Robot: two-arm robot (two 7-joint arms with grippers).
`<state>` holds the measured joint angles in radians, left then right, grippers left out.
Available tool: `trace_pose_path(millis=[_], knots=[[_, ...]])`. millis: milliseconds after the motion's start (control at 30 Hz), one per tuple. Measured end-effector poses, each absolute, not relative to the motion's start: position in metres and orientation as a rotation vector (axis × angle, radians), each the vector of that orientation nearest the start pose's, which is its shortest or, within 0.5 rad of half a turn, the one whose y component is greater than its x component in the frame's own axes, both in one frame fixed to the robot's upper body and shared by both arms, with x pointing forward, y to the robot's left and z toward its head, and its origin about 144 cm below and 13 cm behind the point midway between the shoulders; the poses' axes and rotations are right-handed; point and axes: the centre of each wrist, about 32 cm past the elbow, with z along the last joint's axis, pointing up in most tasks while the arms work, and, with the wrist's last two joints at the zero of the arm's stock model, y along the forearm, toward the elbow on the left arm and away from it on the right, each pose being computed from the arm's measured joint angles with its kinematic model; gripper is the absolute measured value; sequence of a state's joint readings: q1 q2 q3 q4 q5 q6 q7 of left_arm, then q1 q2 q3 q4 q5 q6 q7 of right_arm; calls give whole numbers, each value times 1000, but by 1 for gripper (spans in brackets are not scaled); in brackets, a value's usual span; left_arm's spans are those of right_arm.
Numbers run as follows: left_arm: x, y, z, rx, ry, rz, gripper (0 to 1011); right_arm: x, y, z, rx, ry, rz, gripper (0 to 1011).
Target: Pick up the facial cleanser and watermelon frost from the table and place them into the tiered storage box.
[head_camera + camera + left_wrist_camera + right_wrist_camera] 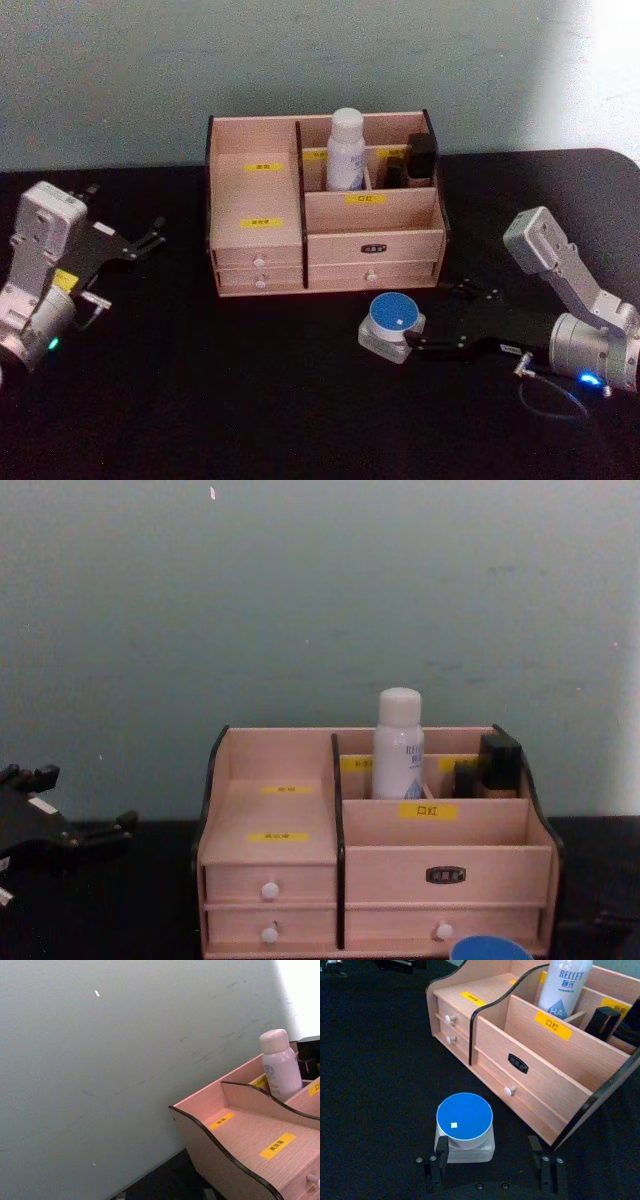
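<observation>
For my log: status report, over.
Right gripper open at blue-lidded white round jar on black table. Left gripper open, parked left. White plastic bottle upright in pinkish wooden tiered storage box. Nothing blocking.

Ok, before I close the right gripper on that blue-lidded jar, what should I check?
1. Right gripper open: ok.
2. Blue-lidded jar centred between its fingers: not ok, it sits close to one finger, with a gap at the other.
3. Jar upright on the table: ok.
4. White bottle already standing in the tiered storage box: ok.
5. Front right compartment free for the jar: ok, looks empty.
6. Left gripper parked at the left, away from the box: ok.
</observation>
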<state>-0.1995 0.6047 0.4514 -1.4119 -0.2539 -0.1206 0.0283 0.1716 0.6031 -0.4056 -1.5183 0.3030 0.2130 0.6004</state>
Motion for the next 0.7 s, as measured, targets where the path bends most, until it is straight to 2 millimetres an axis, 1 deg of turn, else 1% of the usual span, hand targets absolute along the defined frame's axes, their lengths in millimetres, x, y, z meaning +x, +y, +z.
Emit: trace_pose_path(millis=[467, 700], knots=[[489, 310, 1140, 304, -285, 1248, 1001, 486, -299, 1163, -447, 72, -658, 1000], [489, 310, 1140, 304, -285, 1248, 1001, 485, -298, 1167, -420, 63, -654, 1000]])
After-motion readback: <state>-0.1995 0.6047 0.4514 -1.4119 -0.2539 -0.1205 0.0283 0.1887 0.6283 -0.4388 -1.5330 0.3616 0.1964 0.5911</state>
